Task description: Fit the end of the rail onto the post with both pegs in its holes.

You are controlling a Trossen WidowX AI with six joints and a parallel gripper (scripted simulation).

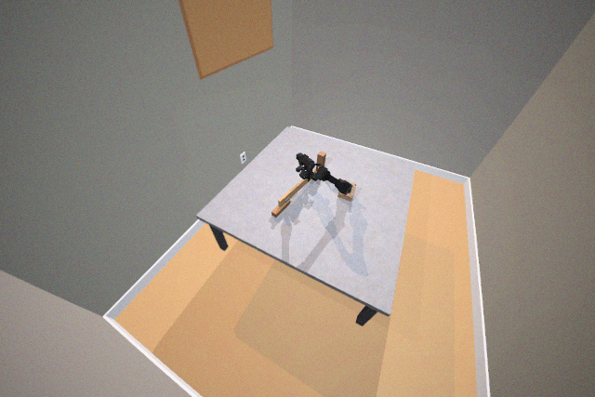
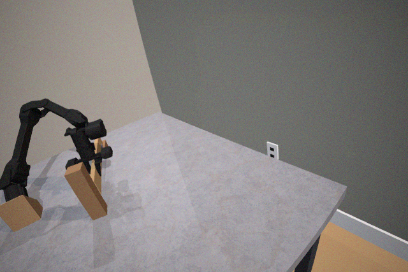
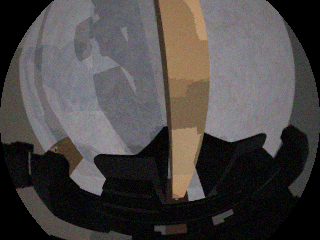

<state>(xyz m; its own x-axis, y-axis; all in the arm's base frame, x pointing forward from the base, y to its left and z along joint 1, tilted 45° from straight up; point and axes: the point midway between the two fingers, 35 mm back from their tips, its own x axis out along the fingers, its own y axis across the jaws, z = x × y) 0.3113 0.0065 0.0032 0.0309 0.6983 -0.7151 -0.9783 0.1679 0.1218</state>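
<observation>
The long wooden rail [image 1: 297, 189] [image 2: 95, 172] [image 3: 180, 60] runs from the low footboard block [image 1: 277, 210] [image 2: 86, 192] towards the short upright post [image 1: 321, 157] [image 2: 99, 144]. My gripper [image 1: 310, 175] [image 2: 90, 164] [image 3: 176, 183] is shut on the rail near its post end, one finger on each side. In the wrist view the rail stretches away from the fingers to the top edge. The pegs and the holes in the rail's end are hidden by the arm. I cannot tell whether the near end touches the table or the post.
The grey table [image 1: 336, 262] [image 2: 230, 196] bears everything. The arm stands on a wooden base block [image 1: 348, 193] [image 2: 20, 212] to the side of the post. A wall outlet [image 1: 243, 157] [image 2: 272, 150] sits behind the table's edge.
</observation>
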